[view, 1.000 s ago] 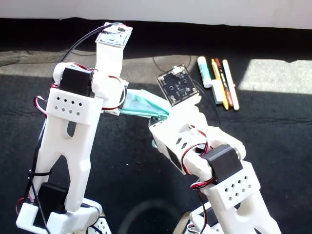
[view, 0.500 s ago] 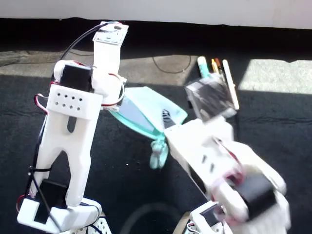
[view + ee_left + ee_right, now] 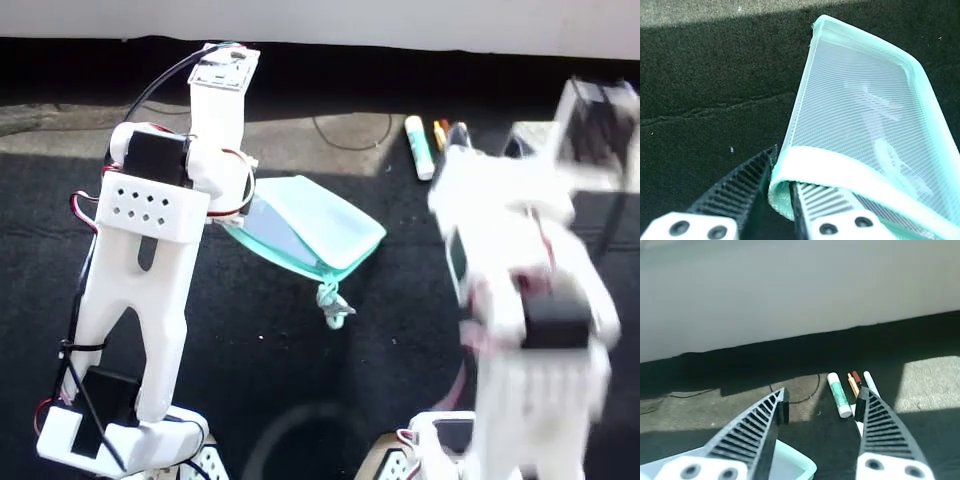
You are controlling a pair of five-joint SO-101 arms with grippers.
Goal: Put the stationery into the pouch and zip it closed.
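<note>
A mint-green mesh pouch (image 3: 315, 232) hangs tilted above the black mat, its knotted zip pull (image 3: 333, 306) dangling below. My left gripper (image 3: 781, 184) is shut on the pouch (image 3: 865, 115) at its white-edged corner. The stationery lies at the back right: a green-and-white glue stick (image 3: 419, 146) and several pens (image 3: 441, 132) beside it. My right arm (image 3: 520, 260) is raised over the right side, blurred. Its gripper (image 3: 822, 405) is open and empty, high above the glue stick (image 3: 838, 395) and pens (image 3: 855, 382). A pouch corner (image 3: 785, 467) is also in the right wrist view.
A black cable (image 3: 345, 140) curls on the sunlit strip at the back. A white wall (image 3: 790, 290) runs along the far edge. Bare black mat (image 3: 300, 390) lies in front of the pouch.
My right arm has swung away from the pouch, up and to the right, and is still blurred. The pouch now hangs from the left gripper alone. The left arm has barely moved.
</note>
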